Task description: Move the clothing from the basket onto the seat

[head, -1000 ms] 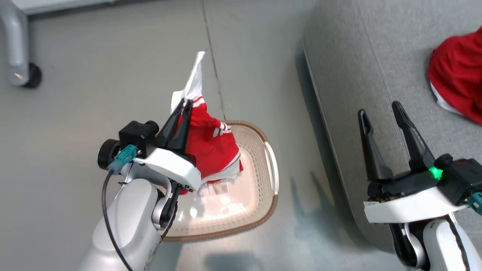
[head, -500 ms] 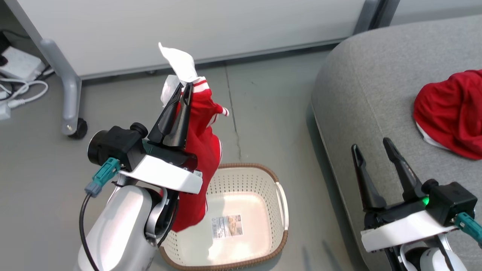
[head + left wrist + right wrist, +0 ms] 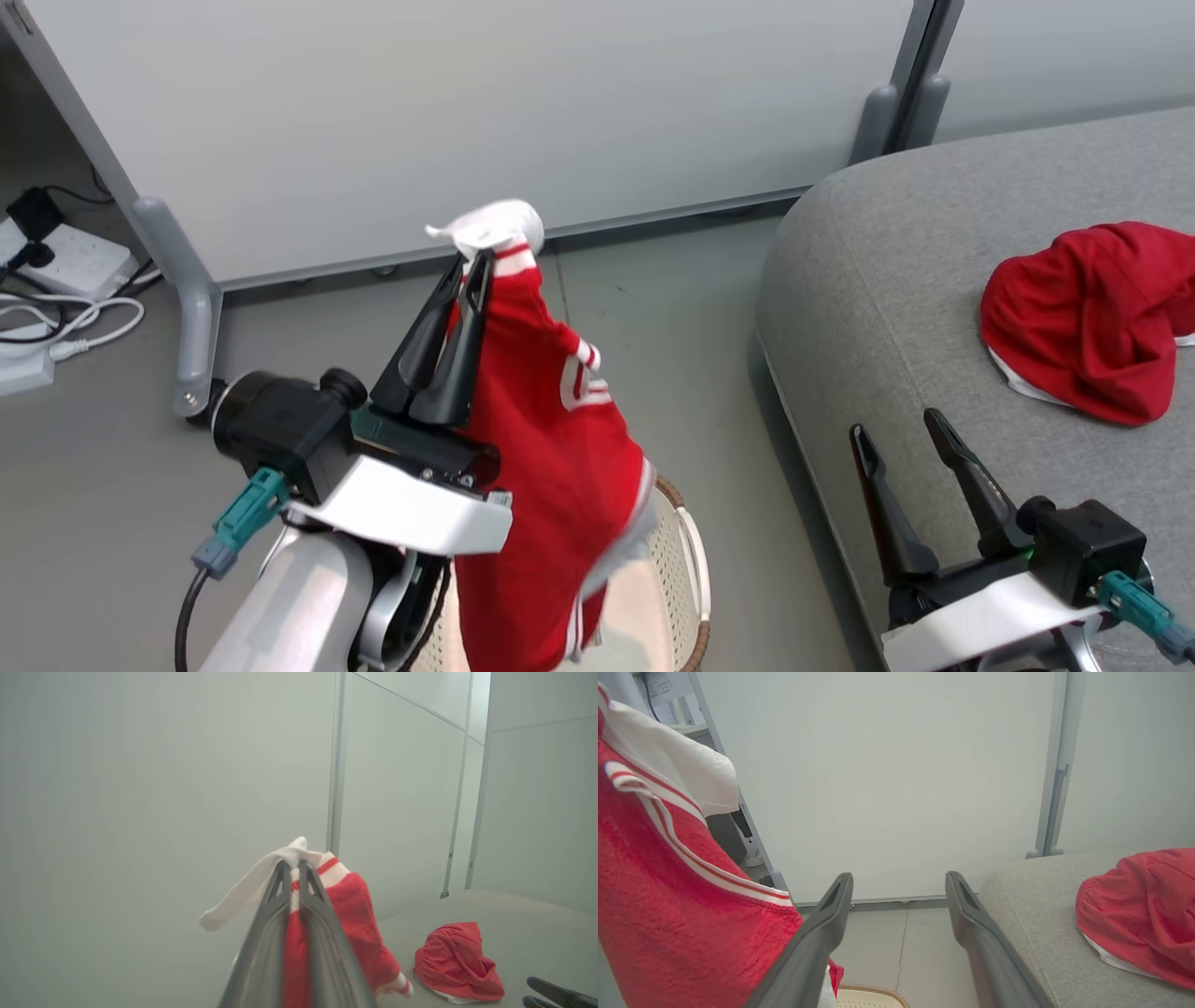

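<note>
Your left gripper [image 3: 473, 266], centre-left, pinches the red shirt [image 3: 551, 448] by its white trim above the basket [image 3: 689, 560] at bottom centre; carry it right, hem clear of the edge of the seat [image 3: 896, 280], towards the garment [image 3: 1083, 317] lying there; your right gripper [image 3: 894, 425] stands spread, empty.

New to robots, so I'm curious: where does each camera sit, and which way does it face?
Head view: on the robot's head, facing forward and down at basket and grey seat; both arms show, left fingers shut on a hanging red garment, right fingers open.
Left wrist view: on the left wrist, facing along its shut fingers toward a pale partition.
Right wrist view: on the right wrist, facing along its open fingers toward that partition.
Shared: both wrist views show another red garment on the seat.
</note>
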You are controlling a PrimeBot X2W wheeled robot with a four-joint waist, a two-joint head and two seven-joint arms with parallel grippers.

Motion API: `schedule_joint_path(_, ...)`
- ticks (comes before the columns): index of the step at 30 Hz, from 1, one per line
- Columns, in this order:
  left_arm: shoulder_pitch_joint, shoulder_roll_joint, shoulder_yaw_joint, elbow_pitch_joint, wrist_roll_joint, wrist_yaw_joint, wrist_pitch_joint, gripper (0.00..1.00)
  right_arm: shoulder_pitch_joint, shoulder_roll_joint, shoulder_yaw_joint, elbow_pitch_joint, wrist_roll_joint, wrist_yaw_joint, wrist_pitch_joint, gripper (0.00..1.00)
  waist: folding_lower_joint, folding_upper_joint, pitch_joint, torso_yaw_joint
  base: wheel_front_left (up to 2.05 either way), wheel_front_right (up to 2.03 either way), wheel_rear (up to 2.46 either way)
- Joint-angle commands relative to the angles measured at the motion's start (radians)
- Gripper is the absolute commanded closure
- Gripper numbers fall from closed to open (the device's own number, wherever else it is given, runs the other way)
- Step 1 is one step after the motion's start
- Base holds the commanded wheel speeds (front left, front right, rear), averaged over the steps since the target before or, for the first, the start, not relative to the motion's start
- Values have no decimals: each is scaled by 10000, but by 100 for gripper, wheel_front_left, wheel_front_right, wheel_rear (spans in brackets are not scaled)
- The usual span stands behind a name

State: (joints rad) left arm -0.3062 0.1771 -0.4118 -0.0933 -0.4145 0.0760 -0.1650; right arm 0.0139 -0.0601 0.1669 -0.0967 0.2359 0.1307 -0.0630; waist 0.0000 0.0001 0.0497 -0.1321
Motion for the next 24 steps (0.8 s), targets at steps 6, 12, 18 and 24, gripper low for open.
schedule_joint_path(6, 713, 174, -148, -718, 22, 238, 246, 100, 361, 34, 8, -82, 5, 2, 96, 0, 0, -1, -316, -93, 0, 0, 0)
schedule_joint_path(12, 948, 180, -256, -784, -68, 274, 351, 100, 326, 54, 85, -55, 41, 2, 152, 0, 0, -1, -407, -38, 0, 0, 0)
schedule_joint_path(18, 894, 158, -324, -797, -120, 271, 373, 100, 251, 62, 162, -116, -18, 2, 171, 0, 0, -1, -457, 70, 0, 0, 0)
schedule_joint_path(24, 895, 140, -364, -751, -182, 255, 326, 100, 141, 66, 313, -206, 72, 2, 137, 0, 0, -1, -490, 198, 0, 0, 0)
